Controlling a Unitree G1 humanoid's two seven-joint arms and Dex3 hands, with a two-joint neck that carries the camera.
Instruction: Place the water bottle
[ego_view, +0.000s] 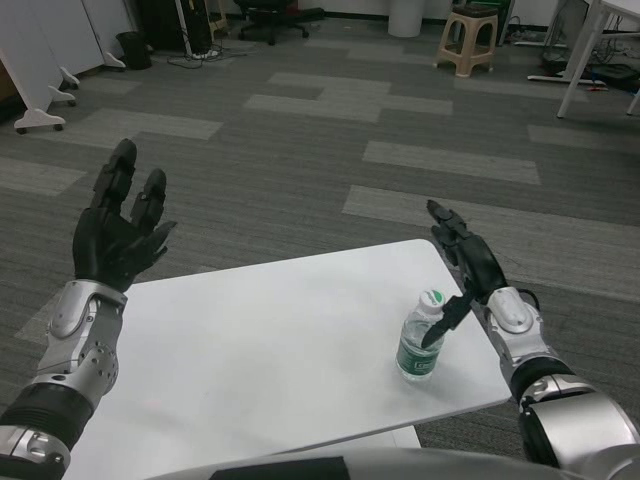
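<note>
At table's 4 o'clock corner, water bottle stands upright. Right hand just beside it, fingers spread, released; left hand raised at 9, empty. Placement looks done; next prob. retract w/o tipping.

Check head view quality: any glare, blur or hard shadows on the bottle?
Head view: even indoor light, no glare on the white table; the water bottle is sharp, with only a faint soft shadow; right hand and left hand unblurred; mild wide-angle bend at the edges.

The water bottle — clear, green label, white cap — stands upright near the white table's right edge.
</note>
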